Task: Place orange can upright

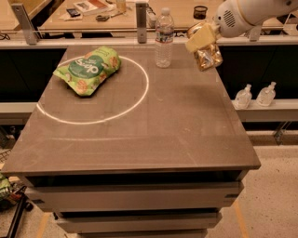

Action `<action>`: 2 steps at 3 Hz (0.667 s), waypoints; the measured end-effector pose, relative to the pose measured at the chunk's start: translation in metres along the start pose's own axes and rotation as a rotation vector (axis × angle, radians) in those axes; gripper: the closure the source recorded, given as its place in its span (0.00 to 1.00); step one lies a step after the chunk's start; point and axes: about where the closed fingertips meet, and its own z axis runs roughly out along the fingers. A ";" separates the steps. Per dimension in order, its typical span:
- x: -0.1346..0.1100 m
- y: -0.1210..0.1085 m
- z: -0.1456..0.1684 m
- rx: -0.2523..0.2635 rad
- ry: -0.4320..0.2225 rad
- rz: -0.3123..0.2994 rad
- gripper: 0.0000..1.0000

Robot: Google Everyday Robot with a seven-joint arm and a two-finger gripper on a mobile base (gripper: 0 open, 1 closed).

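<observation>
Gripper: the gripper [204, 45] hung at the far right of the scene, above the far right corner of the tabletop [177, 130], at the end of a white arm [247, 14] that reached in from the upper right edge.
Jaws: they were clamped on the orange can [209, 58], with one pale yellow finger [200, 37] lying across the can's upper side.
Orange can: it was held in the air, clear of the tabletop and tilted rather than upright, its gold-orange body hanging just below the finger.
Water bottle: a clear plastic water bottle [164, 37] stood upright on the far part of the tabletop, left of the can and apart from it.
Snack bag: a green snack bag [88, 69] lay flat on the far left part of the tabletop, inside a white circle [142, 95] marked on the surface, with its far end near the line.
Circle: the ring covered most of the left half of the tabletop; the bottle stood just outside its far right edge.
Right shelf: two small pump bottles [243, 96] [266, 94] stood side by side on a lower ledge to the right of the tabletop.
Far counter: a wooden counter [56, 21] ran behind the tabletop and carried small items too indistinct to name.
</observation>
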 end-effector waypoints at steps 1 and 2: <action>0.009 0.013 -0.006 -0.112 -0.056 -0.088 1.00; 0.006 0.017 -0.005 -0.132 -0.069 -0.123 1.00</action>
